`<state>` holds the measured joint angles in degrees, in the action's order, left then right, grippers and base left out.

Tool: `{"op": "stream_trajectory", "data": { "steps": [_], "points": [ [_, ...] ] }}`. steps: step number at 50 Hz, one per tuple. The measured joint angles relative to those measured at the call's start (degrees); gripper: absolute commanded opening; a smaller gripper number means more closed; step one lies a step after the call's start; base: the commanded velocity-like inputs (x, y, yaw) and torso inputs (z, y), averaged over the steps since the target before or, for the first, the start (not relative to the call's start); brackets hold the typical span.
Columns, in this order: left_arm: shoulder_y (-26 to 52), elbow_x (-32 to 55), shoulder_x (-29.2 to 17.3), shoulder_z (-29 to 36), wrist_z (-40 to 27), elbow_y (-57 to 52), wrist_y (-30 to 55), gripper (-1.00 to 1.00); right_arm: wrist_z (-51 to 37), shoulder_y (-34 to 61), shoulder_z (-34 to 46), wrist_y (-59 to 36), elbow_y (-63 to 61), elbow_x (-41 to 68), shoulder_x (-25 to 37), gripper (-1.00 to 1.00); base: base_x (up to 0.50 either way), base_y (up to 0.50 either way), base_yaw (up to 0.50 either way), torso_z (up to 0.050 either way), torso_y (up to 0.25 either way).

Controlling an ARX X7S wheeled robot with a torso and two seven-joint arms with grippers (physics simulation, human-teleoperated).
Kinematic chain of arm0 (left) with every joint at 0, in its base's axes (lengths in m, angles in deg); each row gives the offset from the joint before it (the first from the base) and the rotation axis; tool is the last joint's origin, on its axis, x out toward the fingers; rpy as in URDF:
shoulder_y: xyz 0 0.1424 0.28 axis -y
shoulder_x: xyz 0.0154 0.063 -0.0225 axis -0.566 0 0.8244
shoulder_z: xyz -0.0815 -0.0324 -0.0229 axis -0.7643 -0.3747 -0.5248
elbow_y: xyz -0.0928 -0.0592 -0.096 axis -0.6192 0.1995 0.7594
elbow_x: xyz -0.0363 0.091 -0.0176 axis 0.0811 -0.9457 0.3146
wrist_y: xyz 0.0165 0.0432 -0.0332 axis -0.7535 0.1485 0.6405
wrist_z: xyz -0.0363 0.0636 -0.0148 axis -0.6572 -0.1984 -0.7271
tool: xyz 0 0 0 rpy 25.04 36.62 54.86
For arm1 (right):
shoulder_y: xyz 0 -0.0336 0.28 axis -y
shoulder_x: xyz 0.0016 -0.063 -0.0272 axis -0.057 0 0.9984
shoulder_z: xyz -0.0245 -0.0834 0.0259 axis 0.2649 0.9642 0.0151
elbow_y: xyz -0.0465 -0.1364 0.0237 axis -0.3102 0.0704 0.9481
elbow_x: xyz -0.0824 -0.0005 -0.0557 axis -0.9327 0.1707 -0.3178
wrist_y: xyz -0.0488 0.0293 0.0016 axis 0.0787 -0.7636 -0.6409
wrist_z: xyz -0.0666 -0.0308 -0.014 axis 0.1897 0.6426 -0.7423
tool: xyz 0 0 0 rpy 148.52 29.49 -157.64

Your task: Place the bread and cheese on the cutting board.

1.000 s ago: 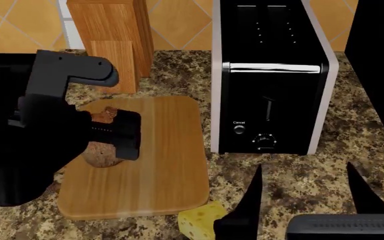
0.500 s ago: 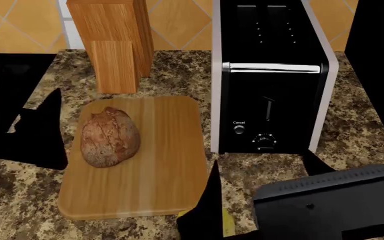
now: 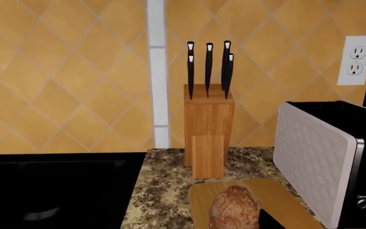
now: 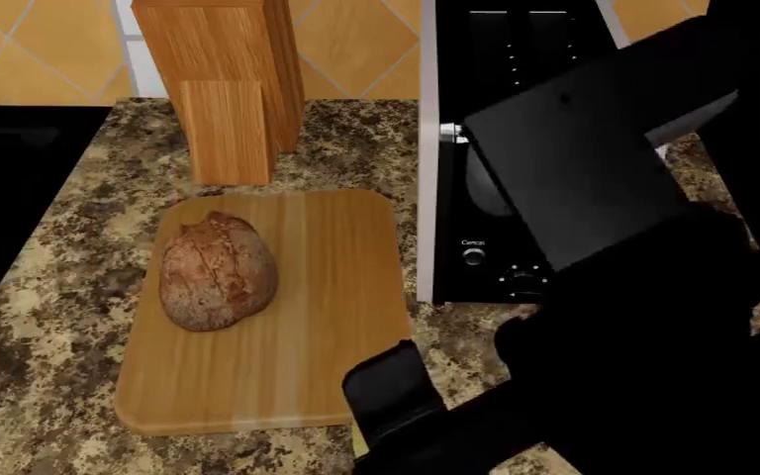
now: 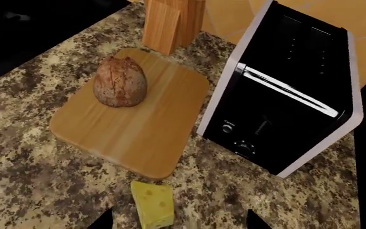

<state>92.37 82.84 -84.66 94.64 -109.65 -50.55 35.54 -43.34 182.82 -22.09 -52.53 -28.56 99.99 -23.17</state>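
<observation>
The bread [image 4: 218, 269] lies on the left part of the cutting board [image 4: 304, 346], free of both grippers. It also shows in the right wrist view [image 5: 120, 82] on the board [image 5: 138, 129]. The cheese [image 5: 153, 204] lies on the counter just off the board's near edge. My right gripper [image 5: 179, 225] is open above it, and the cheese sits between the two fingertips [image 5: 104, 222]. In the head view my right arm [image 4: 617, 327] hides the cheese. My left gripper [image 3: 184, 226] is open and empty, back from the bread [image 3: 234, 210], with one fingertip [image 3: 269, 222] showing.
A black toaster [image 4: 513, 148] stands right of the board and also shows in the right wrist view [image 5: 291, 95]. A wooden knife block [image 4: 222, 89] stands behind the board. A black cooktop [image 3: 55, 191] lies left of the counter. A wall outlet [image 3: 356, 59] is above the toaster.
My left gripper let go of the bread and drew back left, out of the head view. My right arm swung up across the toaster and now covers the cheese there.
</observation>
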Motion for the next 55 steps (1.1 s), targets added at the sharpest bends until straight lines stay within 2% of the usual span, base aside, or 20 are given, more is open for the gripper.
{"op": "stream_trajectory", "data": {
  "steps": [5,11,29,37,47,55],
  "points": [
    [-1.9,-0.5,-1.1,-1.2,0.4,-0.8,-1.0,1.0,-0.4,4.1,3.9,-3.2,5.5,6.8,-0.6,1.0,0.0,0.0,0.0,0.0,0.0],
    [-3.2,-0.8,-1.6,-1.8,0.6,-1.5,-1.6,1.0,0.7,5.0,5.9,-5.5,10.0,9.4,-2.0,1.0,0.0,0.0,0.0,0.0,0.0],
    [-2.7,-0.4,0.2,-1.7,-0.6,-2.1,0.8,1.0,6.7,-0.9,6.2,-9.9,17.0,2.0,-7.1,1.0,0.0,0.0,0.0,0.0,0.0],
    [-1.5,0.8,4.4,-2.6,-1.8,-2.1,5.6,1.0,10.7,-5.3,5.0,-12.4,19.2,-5.4,-9.4,1.0,0.0,0.0,0.0,0.0,0.0],
    [-3.0,3.1,11.0,-9.1,-2.0,-2.1,14.5,1.0,15.4,-9.8,4.2,-14.8,21.3,-13.5,-12.1,1.0,0.0,0.0,0.0,0.0,0.0],
    [-4.2,4.5,14.6,-13.5,-1.9,-2.1,19.5,1.0,19.0,-12.3,3.7,-16.3,22.7,-19.4,-13.5,1.0,0.0,0.0,0.0,0.0,0.0]
  ]
}}
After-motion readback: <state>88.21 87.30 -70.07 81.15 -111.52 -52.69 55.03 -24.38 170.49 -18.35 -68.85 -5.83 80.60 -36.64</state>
